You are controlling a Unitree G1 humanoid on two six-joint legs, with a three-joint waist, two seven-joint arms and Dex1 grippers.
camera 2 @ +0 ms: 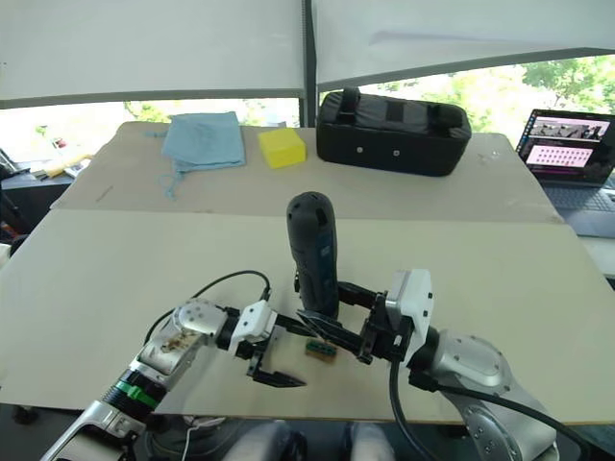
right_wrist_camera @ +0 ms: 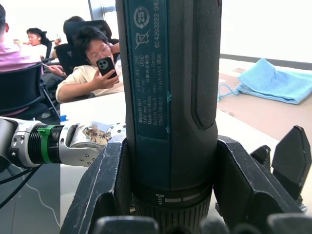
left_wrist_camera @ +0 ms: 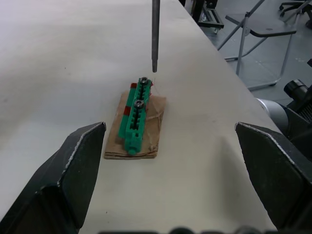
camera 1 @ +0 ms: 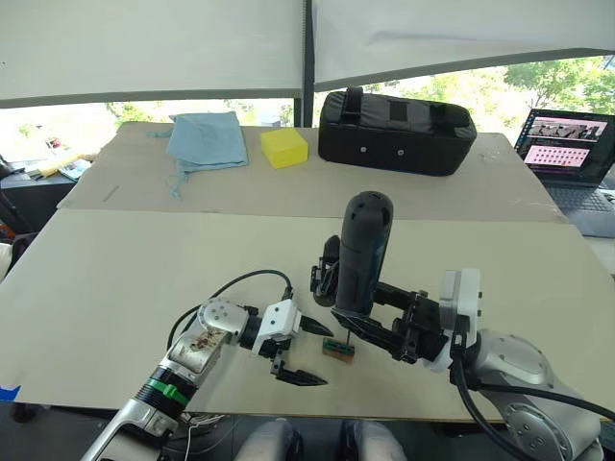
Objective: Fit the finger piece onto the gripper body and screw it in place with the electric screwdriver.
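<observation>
The screwdriver (camera 1: pixel 360 254) stands upright, clamped in the right gripper (camera 1: pixel 384 322), its bit (left_wrist_camera: pixel 155 34) poised just above a screw on the green block (left_wrist_camera: pixel 136 117), probably to pick one up. The left gripper (camera 1: pixel 298 351) gapes wide, empty, at the block's 9 o'clock. The gripper body (camera 1: pixel 327 274) sits just behind the screwdriver, at 12 o'clock; I cannot make out the finger piece.

Pale table (camera 1: pixel 144 288), white blinds (camera 1: pixel 144 48) over sunlit windows (camera 1: pixel 461 86), seated people (right_wrist_camera: pixel 92 63) behind

Far table: blue cloth (camera 1: pixel 205 140), yellow block (camera 1: pixel 283 147), black padded case (camera 1: pixel 395 131) in a row.
Right edge: open laptop (camera 1: pixel 571 158).
Near table: green block (left_wrist_camera: pixel 136 113) on brown card.
Background: seated people (right_wrist_camera: pixel 90 63).
</observation>
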